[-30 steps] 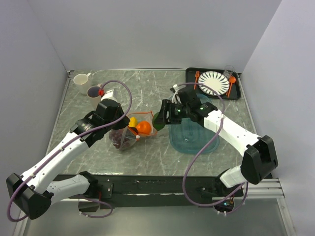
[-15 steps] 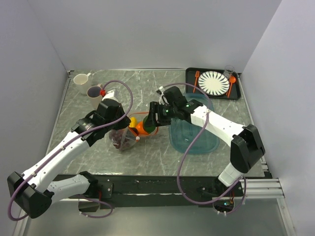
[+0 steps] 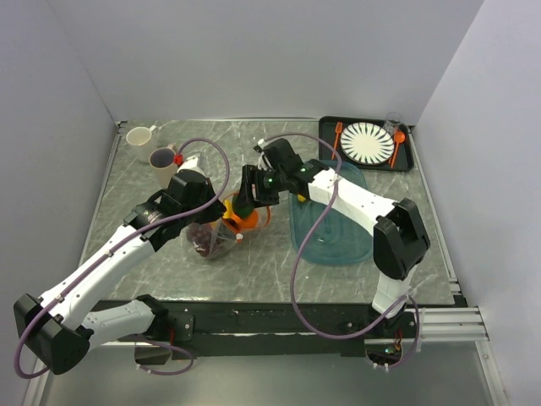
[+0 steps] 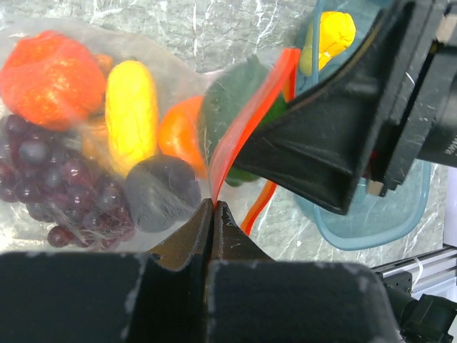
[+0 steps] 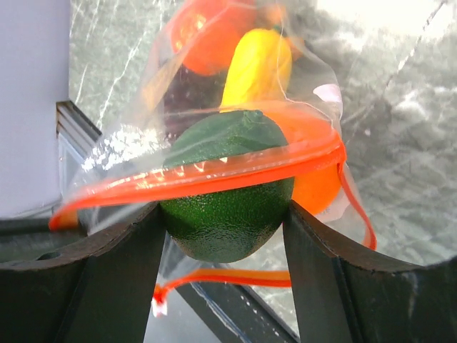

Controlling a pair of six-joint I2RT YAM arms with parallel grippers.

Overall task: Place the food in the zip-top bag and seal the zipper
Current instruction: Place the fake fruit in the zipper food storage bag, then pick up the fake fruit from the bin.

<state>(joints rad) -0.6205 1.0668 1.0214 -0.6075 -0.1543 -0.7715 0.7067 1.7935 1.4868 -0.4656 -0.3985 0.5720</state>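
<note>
The left gripper (image 4: 213,209) is pinched tight, its two tips pressed together on the lip of the clear bag (image 4: 178,75), right where the orange-red strip (image 4: 250,118) of the mouth runs down into them. That holds one side of the mouth up off the marbled table (image 3: 254,144). From the other side the right gripper (image 5: 223,211) has a green avocado (image 5: 223,232) squeezed between its fingers (image 5: 136,243). The jaws stand fairly wide, because the fruit fills the whole gap. The avocado sits right in the mouth of the bag: one run of the strip lies draped over its top, and the other hangs slack below it. Deeper in, through the plastic, I can see a red-orange piece (image 4: 50,75), a yellow piece (image 4: 132,107), an orange (image 4: 182,136), a bunch of dark grapes (image 4: 50,186) and a dark rounded fruit (image 4: 161,193), all bunched together. From above, the bag lies near the middle of the table, just to the left of the teal tray (image 3: 338,241), with both grippers meeting over it. One yellow piece (image 4: 332,32) lies in that tray. Well apart at the far right corner are a striped plate (image 3: 366,142) on a black tray (image 3: 407,167), and two cups (image 3: 150,145) stand at the far left.
</note>
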